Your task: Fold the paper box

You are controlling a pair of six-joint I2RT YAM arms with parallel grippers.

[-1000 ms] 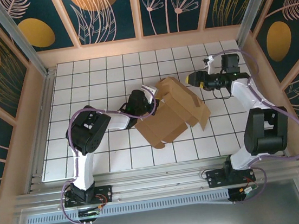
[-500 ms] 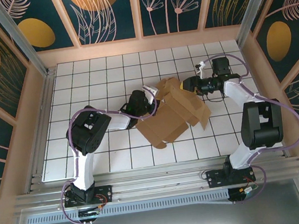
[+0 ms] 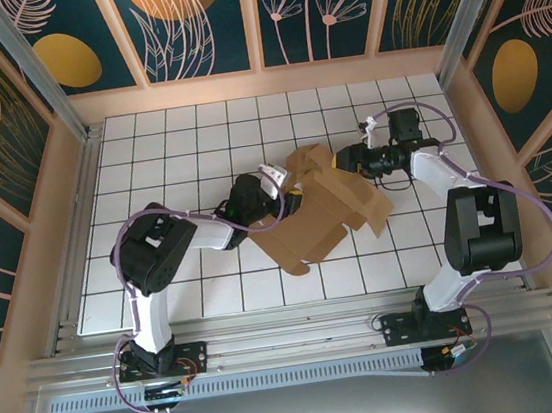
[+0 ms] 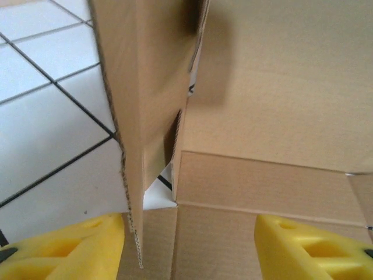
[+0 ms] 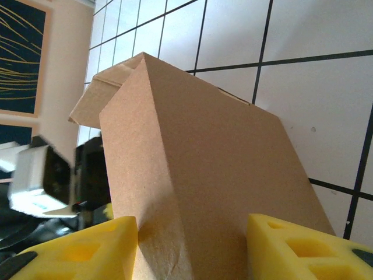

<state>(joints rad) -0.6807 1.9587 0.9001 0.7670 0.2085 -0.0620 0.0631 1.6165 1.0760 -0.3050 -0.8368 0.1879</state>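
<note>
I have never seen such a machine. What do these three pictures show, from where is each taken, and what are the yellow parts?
This is a robot: two black-and-white arms bolted at the near edge of a white tiled table. The wide picture looks down from above, with the left arm on the left and the right arm on the right. The two close pictures come from cameras on the wrists; the yellow blocks are each gripper's fingers. On the table lies a partly folded plain brown cardboard box. The left gripper is open, a flap edge between its fingers. Cardboard fills the right gripper's gap; whether it squeezes, I cannot tell.
</note>
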